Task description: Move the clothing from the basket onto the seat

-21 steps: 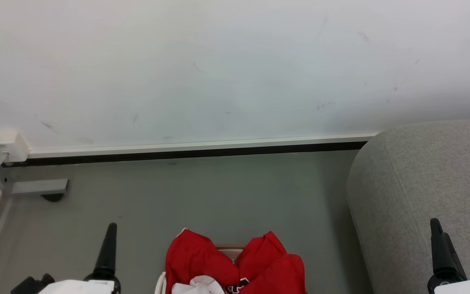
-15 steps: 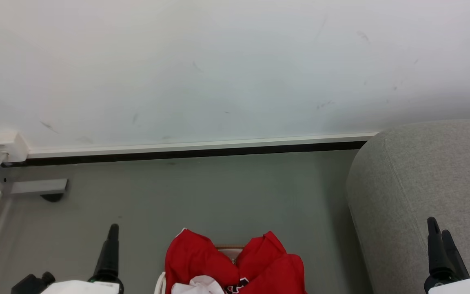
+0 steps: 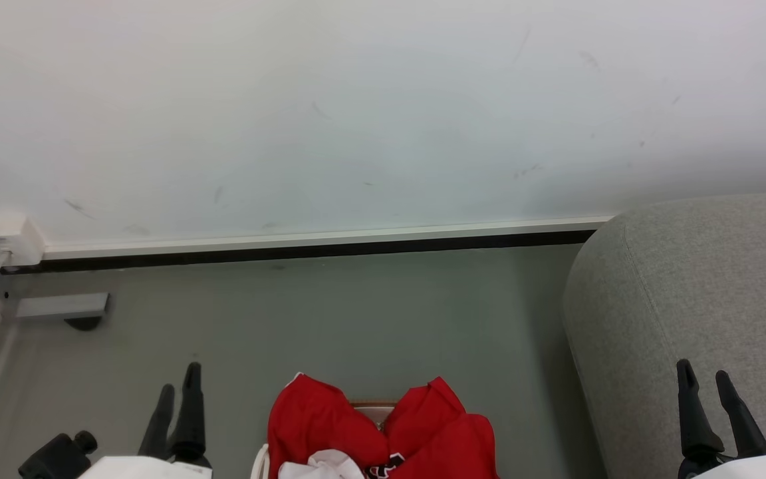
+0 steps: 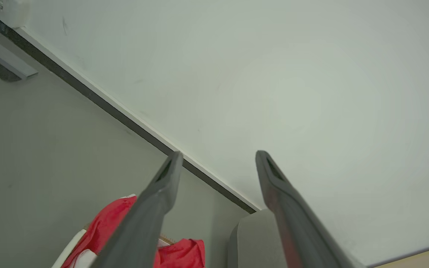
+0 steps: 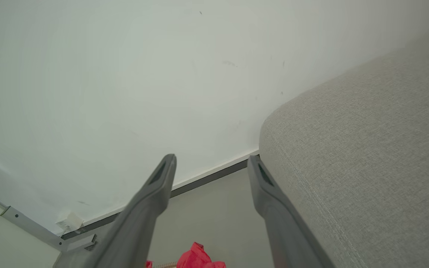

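The clothing [image 3: 383,432], bright red fabric, is heaped in the basket [image 3: 260,462] at the bottom centre of the head view. A strip of the basket's brown rim shows between two red folds. The seat [image 3: 689,286], a large grey sofa, stands at the right. My left gripper [image 3: 179,386] is open and empty to the left of the basket, over the floor. My right gripper [image 3: 703,372] is open and empty in front of the seat's side. In the left wrist view the open left gripper [image 4: 219,154] frames the wall, with clothing [image 4: 104,227] below it. In the right wrist view the right gripper [image 5: 212,159] is beside the seat [image 5: 367,149].
A white fabric piece [image 3: 326,462] lies among the red garments. A pale wall with a dark baseboard [image 3: 303,251] closes the far side. A white box [image 3: 7,239] and a grey metal bracket [image 3: 64,305] sit at the far left corner. Grey floor [image 3: 356,319] lies between basket and wall.
Both grippers have turned, so two separate fingers of each now show where one showed before. The right gripper stayed in place. The clothing has not moved.
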Robot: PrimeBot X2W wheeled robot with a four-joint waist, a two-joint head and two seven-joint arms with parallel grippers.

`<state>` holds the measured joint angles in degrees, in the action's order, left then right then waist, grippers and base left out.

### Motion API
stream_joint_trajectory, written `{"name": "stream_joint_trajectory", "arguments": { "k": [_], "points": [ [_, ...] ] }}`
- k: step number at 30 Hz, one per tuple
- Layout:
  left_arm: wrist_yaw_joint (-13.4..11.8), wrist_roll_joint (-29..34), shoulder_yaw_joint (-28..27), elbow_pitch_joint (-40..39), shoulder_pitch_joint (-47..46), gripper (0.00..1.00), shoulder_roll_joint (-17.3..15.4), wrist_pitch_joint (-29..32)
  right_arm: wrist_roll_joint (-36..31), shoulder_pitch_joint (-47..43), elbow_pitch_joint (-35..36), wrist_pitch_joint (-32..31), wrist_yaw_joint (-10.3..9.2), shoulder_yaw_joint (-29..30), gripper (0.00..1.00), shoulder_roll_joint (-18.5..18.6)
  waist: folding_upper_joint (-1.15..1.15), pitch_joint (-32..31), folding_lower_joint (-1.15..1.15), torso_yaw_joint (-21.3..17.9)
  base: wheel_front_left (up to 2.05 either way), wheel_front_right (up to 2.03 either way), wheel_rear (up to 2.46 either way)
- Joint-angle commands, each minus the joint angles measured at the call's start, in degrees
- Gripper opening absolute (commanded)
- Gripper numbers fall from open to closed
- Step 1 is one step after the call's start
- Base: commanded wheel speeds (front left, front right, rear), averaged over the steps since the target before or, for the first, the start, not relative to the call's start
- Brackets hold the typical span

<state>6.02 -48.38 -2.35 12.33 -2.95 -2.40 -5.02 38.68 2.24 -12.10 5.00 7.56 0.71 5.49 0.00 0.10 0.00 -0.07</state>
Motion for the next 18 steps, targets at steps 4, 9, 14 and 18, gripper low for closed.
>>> {"name": "stream_joint_trajectory", "arguments": {
  "k": [4, 9, 14, 18],
  "points": [
    [0.1, 6.4, 0.0, -0.9, 0.2, 1.00, -0.5, -1.2, -4.8, 1.2, -0.2, 1.2, -0.06, -0.6, 1.00, 1.2, 0.00, 0.0, 0.00, 0.0, 0.00, 0.00, 0.00],
    [0.3, 12.1, 0.5, -1.0, 0.6, 1.00, -1.0, -2.0, -8.6, 1.4, -0.7, 2.0, -0.07, -1.2, 1.00, 1.7, 0.00, 0.0, 0.00, 0.0, 0.00, 0.00, 0.00],
    [-0.1, 16.5, 0.7, -1.2, 1.1, 1.00, -1.6, -2.8, -11.5, 1.3, -0.9, 2.8, -0.07, -2.2, 1.00, 2.0, 0.00, 0.0, 0.00, 0.0, 0.00, 0.00, 0.00],
    [-0.4, 19.7, 1.0, -1.3, 1.3, 1.00, -2.1, -3.4, -13.8, 1.1, -1.0, 3.4, -0.07, -2.9, 1.00, 2.5, 0.00, 0.0, 0.00, -0.1, 0.00, 0.00, 0.00]
  ]
}}
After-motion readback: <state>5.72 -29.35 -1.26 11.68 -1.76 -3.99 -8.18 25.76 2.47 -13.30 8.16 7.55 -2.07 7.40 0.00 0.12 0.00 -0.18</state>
